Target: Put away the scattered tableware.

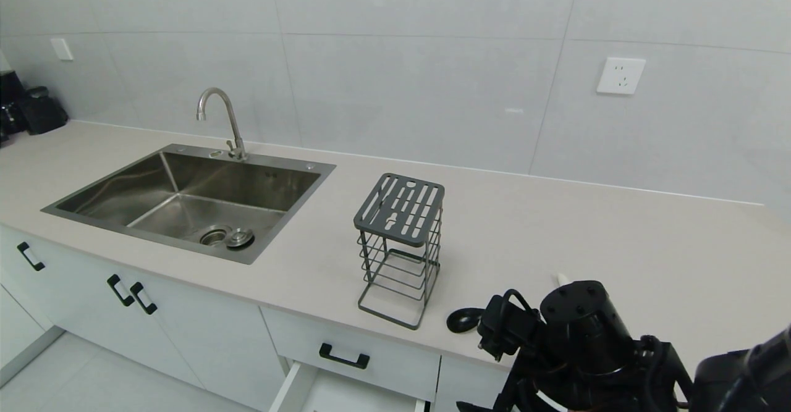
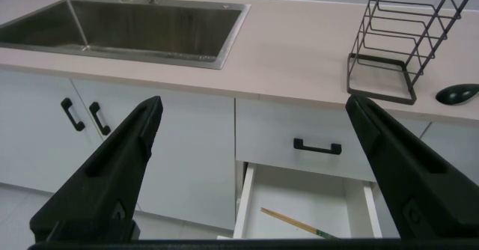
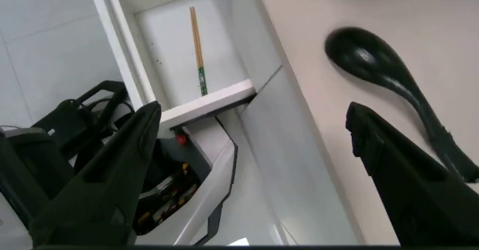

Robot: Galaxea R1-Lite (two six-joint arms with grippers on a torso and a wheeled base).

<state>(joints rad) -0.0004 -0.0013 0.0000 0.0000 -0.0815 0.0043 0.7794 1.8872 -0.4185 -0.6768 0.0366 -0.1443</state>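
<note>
Black plastic spoon (image 1: 463, 320) lies on beige countertop (image 1: 556, 227) at front edge, near foot of dark grey wire rack with slotted top (image 1: 398, 248), bowl end nearer rack. Light wooden chopstick with green end (image 3: 197, 48) lies inside open white drawer (image 2: 245, 197) under counter. Left gripper (image 2: 254, 175) hangs before cabinets, facing drawer, fingers spread wide, nothing held. Right gripper (image 3: 254, 175) hangs over counter edge near spoon, fingers wide apart, empty. Stainless steel sink (image 1: 241, 180) sits left of rack.

Black spoon (image 1: 465, 320) — its handle hidden behind the right arm (image 1: 581, 332).
</note>
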